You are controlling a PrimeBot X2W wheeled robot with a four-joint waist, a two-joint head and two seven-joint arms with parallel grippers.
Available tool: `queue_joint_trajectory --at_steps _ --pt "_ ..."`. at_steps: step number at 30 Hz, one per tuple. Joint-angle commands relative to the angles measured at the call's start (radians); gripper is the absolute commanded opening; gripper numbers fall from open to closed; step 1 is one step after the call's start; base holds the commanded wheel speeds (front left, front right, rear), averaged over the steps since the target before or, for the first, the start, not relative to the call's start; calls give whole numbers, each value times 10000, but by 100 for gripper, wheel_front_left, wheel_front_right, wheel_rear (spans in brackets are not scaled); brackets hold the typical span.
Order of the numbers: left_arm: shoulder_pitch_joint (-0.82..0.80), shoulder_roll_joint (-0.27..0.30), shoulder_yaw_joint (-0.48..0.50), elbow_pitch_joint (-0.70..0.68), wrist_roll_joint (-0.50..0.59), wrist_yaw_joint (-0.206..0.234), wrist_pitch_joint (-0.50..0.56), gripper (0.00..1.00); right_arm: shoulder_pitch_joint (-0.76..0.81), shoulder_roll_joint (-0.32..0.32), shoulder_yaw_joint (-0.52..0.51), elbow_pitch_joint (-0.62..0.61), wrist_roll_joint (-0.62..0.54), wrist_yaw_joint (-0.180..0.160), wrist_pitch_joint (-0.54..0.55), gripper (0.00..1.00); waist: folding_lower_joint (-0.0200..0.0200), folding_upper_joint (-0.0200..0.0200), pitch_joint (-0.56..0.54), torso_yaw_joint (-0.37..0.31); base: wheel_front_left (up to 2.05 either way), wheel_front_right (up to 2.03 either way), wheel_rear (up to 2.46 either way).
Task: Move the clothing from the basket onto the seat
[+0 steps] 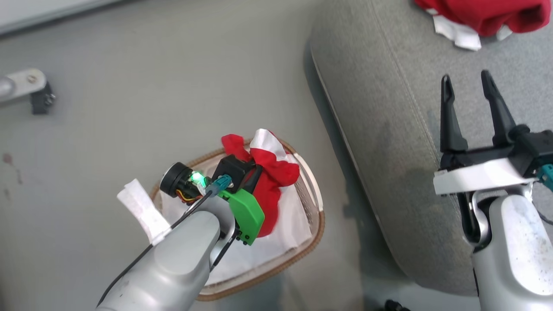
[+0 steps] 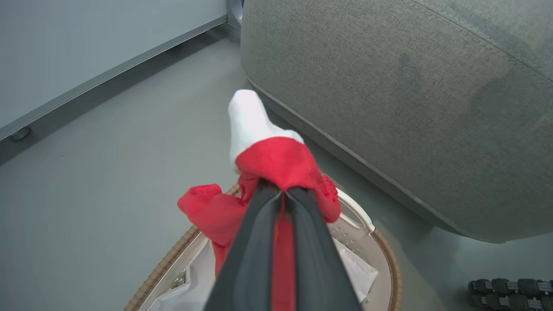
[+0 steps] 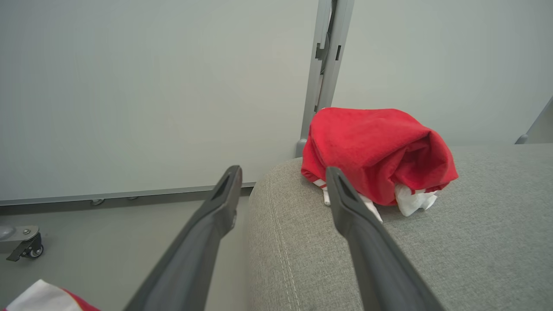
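Grips a red garment (image 2: 276,162) between the left fingers (image 2: 255,242), shut tight on its fold, just above the basket (image 1: 317,224), with the red tail trailing down inside over the liner (image 1: 293,233). Holds the right fingers (image 1: 449,116) wide apart and empty over the seat (image 1: 389,129). Lift straight up first, until the tail clears the rim and drags no liner along; then swing right across the seat edge and let go well inward, near the other garment (image 3: 371,147) lying there. Hangs lengthwise along the fingers, it seems, white end poking up beyond the tips, red end pointing down into the basket.
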Motion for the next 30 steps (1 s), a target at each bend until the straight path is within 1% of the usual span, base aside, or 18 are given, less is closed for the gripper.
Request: queue_joint_trajectory --at_steps 1,8,12,17,20,22,30 --pt "360 160 143 -357 154 101 -28 0 309 -43 -62 85 -107 -12 -18 100 1 0 -1534 869 0 0 0" --pt "948 769 736 -2133 425 283 -32 0 1171 -45 120 419 -326 -12 -18 100 1 0 -2882 1217 0 0 0" --pt "866 1025 998 -2903 576 343 -33 0 1630 -42 463 597 -368 -14 -18 100 1 0 -3509 1375 0 0 0" --pt "493 1309 1321 -3426 707 430 -34 0 2006 -43 1135 801 -272 -14 -18 100 1 0 -4198 1447 0 0 0" --pt "252 1461 1386 -3599 746 384 -20 0 2187 -42 1523 900 -181 -12 -18 100 1 0 -4555 1471 0 0 0" --pt "-31 1616 1428 -3695 788 310 83 0 2249 -43 1737 929 -144 -14 -18 100 1 0 -4697 1485 0 0 0" --pt "-1089 2053 1698 -4172 822 255 500 0 2363 -42 2251 1028 -33 -12 -18 100 1 0 -5018 1515 0 0 0"
